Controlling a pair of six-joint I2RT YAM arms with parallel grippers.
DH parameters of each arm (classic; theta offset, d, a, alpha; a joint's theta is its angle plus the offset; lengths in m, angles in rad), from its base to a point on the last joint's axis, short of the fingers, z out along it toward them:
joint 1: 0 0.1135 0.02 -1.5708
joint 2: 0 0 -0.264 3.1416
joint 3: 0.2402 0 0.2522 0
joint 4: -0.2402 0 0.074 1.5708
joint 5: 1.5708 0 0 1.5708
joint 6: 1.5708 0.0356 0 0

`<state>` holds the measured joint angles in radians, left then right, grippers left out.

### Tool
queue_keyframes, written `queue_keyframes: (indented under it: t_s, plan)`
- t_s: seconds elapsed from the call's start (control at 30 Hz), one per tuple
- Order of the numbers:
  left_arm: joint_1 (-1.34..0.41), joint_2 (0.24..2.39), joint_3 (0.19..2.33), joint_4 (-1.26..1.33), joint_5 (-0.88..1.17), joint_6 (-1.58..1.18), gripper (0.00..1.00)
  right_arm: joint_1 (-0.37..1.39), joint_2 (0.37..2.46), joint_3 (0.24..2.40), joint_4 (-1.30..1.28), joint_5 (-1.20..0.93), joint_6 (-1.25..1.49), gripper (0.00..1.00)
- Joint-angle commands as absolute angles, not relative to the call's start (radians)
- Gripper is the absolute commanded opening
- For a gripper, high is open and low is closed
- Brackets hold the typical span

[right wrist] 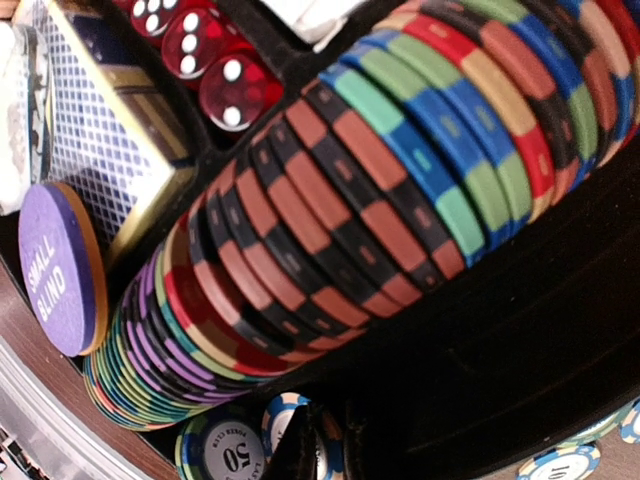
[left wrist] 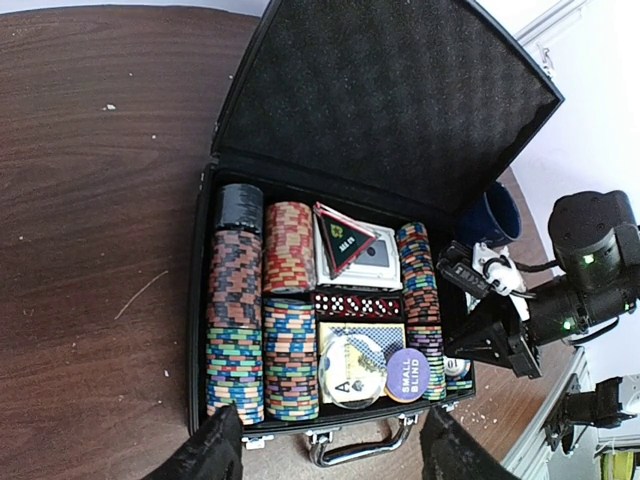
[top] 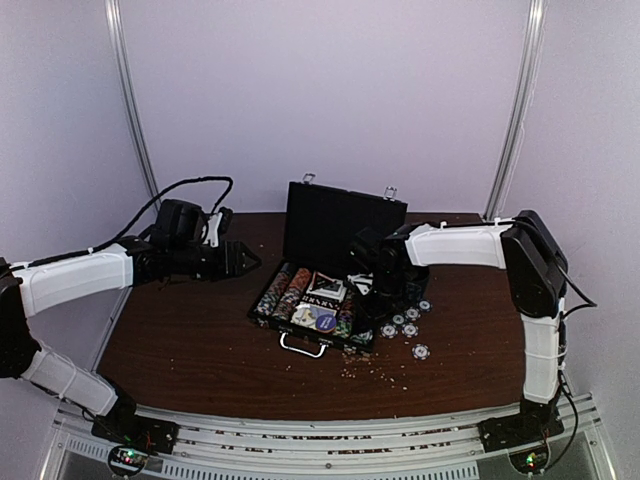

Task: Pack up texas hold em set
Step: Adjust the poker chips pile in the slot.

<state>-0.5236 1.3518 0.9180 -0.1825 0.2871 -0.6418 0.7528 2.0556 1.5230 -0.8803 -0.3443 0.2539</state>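
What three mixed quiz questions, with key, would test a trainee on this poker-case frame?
1. True or false: the case lid is shut.
2. In the top view, the loose chips on the table lie on which side of the case? A left, B right, C behind.
3. Fill in: the purple disc in the case reads ____.
Key: 1 false; 2 B; 3 SMALL BLIND.

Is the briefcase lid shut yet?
No, the briefcase lid stands raised and open, with the chip rows inside the case in plain sight.
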Motion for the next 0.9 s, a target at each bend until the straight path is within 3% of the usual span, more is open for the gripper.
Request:
queue_keyframes:
  t_s: [0.0, 0.87]
  plan:
    - [-0.517, 1.328, 0.915, -0.161, 0.284, -0.628, 0.63, 0.757, 2.03, 1.5, -0.839, -0.37, 0.309, 0.07]
    - [-0.517, 1.324, 0.907, -0.188, 0.275, -0.581, 0.63, 0.8, 1.979, 1.48, -0.833, -0.486, 0.295, 0.09]
